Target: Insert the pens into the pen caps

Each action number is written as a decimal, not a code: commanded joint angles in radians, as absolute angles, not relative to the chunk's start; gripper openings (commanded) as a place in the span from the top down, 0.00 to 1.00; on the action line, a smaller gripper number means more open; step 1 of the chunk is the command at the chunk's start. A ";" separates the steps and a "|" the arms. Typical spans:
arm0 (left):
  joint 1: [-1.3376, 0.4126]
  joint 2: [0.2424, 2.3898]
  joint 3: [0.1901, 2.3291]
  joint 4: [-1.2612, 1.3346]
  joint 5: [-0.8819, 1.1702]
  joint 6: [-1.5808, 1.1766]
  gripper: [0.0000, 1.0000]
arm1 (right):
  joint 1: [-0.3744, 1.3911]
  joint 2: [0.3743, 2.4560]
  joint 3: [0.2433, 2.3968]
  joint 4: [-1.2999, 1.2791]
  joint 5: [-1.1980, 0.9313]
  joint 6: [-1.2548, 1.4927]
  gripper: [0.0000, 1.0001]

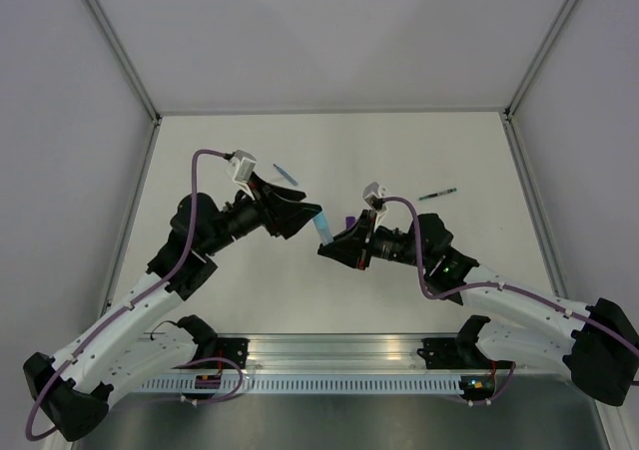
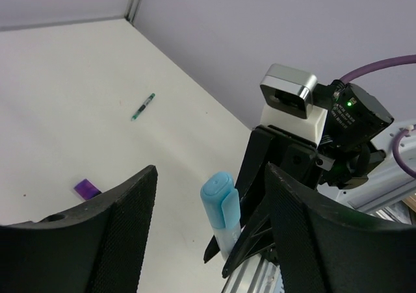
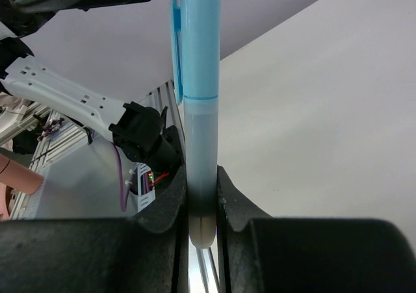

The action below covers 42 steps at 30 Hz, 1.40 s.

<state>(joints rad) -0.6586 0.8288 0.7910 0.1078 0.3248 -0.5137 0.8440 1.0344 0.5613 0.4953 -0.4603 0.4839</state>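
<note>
Light blue marker (image 3: 198,143) likely light, stiff, slick: right claw (image 3: 201,208) pinches its lower barrel; left claw (image 2: 211,225) spread wide, holding nothing.

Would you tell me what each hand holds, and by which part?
The right hand grips the light blue marker by its tail end; the open left hand holds nothing.

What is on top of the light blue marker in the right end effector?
A light blue cap with a clip sits over the upper end of the light blue marker. The tip inside is covered, so it cannot be seen.
</note>
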 commanded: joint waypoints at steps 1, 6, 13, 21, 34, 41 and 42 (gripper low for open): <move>-0.658 0.818 0.792 0.212 0.371 -0.482 0.30 | 0.842 1.038 0.560 0.586 -0.523 0.508 1.00; -0.658 0.839 0.750 0.297 0.448 -0.532 0.39 | 0.842 1.042 0.563 0.586 -0.540 0.512 1.00; -0.658 0.880 0.713 0.385 0.569 -0.601 0.70 | 0.844 1.042 0.563 0.583 -0.532 0.514 1.00; -0.658 0.923 0.631 0.491 0.722 -0.709 0.98 | 0.842 0.980 0.546 0.555 -0.450 0.483 1.00; -0.661 1.019 0.500 0.764 0.862 -0.845 0.98 | 0.827 0.991 0.681 0.503 -0.316 0.448 1.00; -0.661 1.043 0.477 0.790 0.890 -0.842 0.98 | 0.759 1.041 0.816 0.472 -0.314 0.482 1.00; -0.661 1.048 0.476 0.796 0.902 -0.844 0.98 | 0.753 1.049 0.833 0.465 -0.319 0.486 1.00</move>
<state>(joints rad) -0.6117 1.0225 0.5308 0.8726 0.6231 -0.7998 0.8345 1.0386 0.6682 0.2440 -0.5064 0.4438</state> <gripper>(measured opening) 0.231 0.201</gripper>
